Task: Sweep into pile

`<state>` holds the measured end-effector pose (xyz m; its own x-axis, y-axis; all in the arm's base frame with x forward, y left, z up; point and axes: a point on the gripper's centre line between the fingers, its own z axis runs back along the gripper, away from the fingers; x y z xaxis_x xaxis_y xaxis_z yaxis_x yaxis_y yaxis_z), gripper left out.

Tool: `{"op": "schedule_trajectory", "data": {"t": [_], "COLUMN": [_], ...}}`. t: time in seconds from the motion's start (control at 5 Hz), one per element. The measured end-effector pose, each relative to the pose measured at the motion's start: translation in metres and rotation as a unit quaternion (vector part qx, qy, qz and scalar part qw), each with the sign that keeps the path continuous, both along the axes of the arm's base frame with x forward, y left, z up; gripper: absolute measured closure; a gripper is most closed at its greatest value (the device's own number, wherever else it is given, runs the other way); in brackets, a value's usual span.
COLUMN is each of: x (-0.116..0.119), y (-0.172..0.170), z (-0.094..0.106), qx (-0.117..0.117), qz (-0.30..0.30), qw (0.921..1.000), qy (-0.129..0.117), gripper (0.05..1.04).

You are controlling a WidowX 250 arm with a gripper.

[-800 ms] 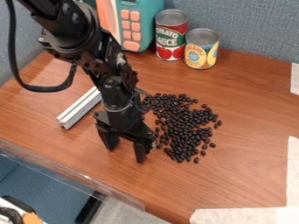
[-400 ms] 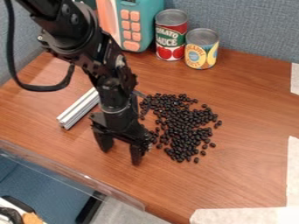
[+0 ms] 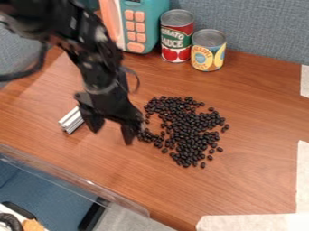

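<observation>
My gripper (image 3: 111,135) hangs left of the black beans, with its two fingers spread apart and nothing held between them. Its right finger is close to the left edge of the beans; whether it touches them I cannot tell. The small black beans (image 3: 192,128) lie in a loose, uneven patch on the middle of the wooden table (image 3: 241,180), with a bare notch of wood on the patch's left side.
A silver metal bar (image 3: 72,121) lies partly behind the gripper. At the back stand a tomato sauce can (image 3: 177,38), a pineapple can (image 3: 208,52) and a teal toy microwave (image 3: 151,22). Pale tape (image 3: 253,223) marks the front right, and a clear plastic edge (image 3: 78,176) borders the front left.
The gripper has moved up and to the left in the view, away from the table's front edge. Beans at the patch's left side that the arm hid before are now uncovered.
</observation>
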<state>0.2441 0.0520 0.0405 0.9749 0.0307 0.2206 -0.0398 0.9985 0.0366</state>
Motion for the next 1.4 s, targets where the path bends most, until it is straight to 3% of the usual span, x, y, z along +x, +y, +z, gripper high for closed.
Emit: {"op": "schedule_trajectory", "data": {"t": [0.2, 0.4, 0.8, 1.2, 1.4], "x": [0.013, 0.03, 0.062, 0.065, 0.064], "y": [0.023, 0.048, 0.078, 0.089, 0.087], "z": [0.018, 0.014, -0.009, -0.03, -0.037], "qx": [-0.009, -0.014, 0.013, 0.043, 0.049], "qz": [-0.006, -0.005, -0.037, -0.046, -0.047], "qw": [0.9996, 0.9996, 0.9992, 0.9965, 0.9954], "qy": [-0.025, -0.024, 0.008, 0.055, 0.068], "gripper": [0.084, 0.085, 0.085, 0.085, 0.135]}}
